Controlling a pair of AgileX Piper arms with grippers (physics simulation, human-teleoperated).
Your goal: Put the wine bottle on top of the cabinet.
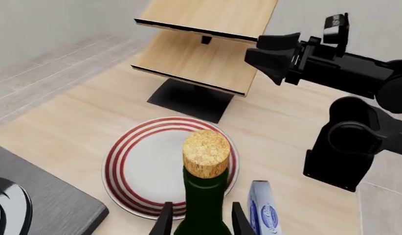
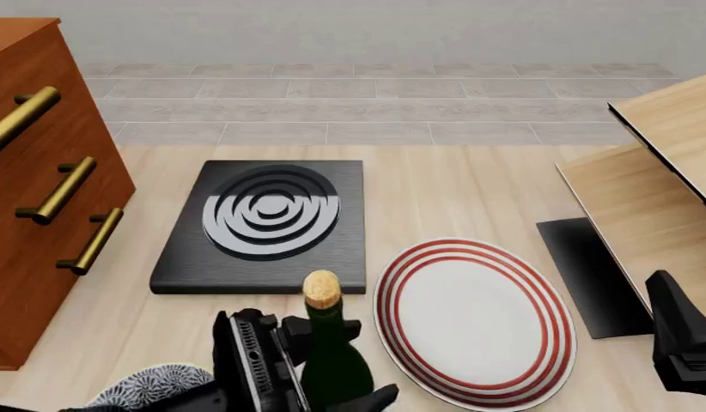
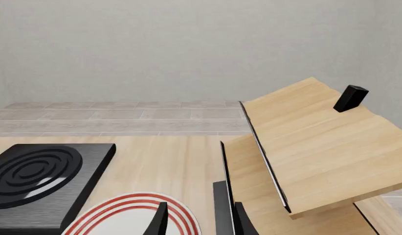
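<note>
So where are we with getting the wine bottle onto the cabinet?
Done: the left gripper has the wine bottle between its fingers, low at the near edge of the front view, beside the red-striped plate. In hand: carrying it, though whether it is off the table is unclear. Left: raise it, move it left to the cabinet, and set it on top. The right gripper holds nothing.

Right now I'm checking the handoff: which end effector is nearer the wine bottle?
Left. The left end effector grips the wine bottle around its body; the right end effector sits far across the plate.
</note>
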